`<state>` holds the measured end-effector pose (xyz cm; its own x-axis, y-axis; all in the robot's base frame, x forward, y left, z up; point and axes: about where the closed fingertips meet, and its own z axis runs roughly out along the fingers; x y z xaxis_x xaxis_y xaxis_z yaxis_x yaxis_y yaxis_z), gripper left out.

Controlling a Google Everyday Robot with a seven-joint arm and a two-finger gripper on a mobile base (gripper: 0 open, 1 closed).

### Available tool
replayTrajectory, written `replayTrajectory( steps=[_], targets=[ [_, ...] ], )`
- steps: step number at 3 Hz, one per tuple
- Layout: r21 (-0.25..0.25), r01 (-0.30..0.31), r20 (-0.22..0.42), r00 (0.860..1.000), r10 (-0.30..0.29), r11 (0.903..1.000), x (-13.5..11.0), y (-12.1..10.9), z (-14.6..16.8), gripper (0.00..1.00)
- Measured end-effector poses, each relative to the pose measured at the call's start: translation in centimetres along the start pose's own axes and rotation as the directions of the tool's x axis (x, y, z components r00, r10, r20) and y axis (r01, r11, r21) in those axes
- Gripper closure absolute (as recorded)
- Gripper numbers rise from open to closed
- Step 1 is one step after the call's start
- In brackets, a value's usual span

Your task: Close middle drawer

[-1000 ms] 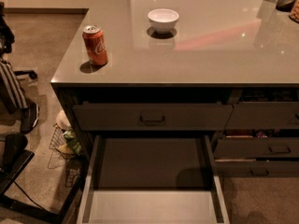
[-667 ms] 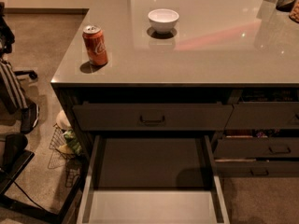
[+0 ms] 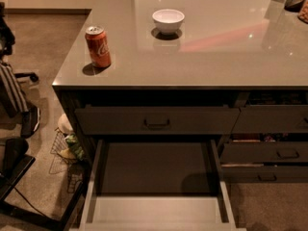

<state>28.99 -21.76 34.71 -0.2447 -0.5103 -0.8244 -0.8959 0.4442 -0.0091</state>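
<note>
The middle drawer [image 3: 154, 177] stands pulled far out below the counter, showing its paler grey floor and side walls. Its front runs past the bottom edge of the view and is hidden. Above it sits a matching wide drawer front [image 3: 156, 121] with a small central pull, shut. My gripper is not in view.
A red soda can [image 3: 98, 46] and a white bowl [image 3: 168, 20] stand on the grey countertop [image 3: 216, 57]. Narrower drawer fronts [image 3: 269, 153] are at the right. A wire basket [image 3: 65, 150] and dark chair parts [image 3: 14, 119] lie on the floor at the left.
</note>
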Motion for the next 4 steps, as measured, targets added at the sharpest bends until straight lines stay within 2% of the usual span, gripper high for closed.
replayTrajectory(
  steps=[1, 2, 3, 4],
  targets=[
    [-0.013, 0.075, -0.014, 0.997, -0.075, 0.9971, -2.9, -2.6, 1.8, 1.00],
    [-0.013, 0.080, -0.015, 0.997, -0.080, 0.9967, -3.1, -2.8, 1.9, 1.00],
    [-0.034, 0.143, -0.037, 0.989, -0.144, 0.9891, -5.7, -5.5, 4.3, 1.00],
    [-0.044, 0.196, -0.064, 0.978, -0.198, 0.9797, -7.7, -9.3, 7.7, 1.00]
  ],
)
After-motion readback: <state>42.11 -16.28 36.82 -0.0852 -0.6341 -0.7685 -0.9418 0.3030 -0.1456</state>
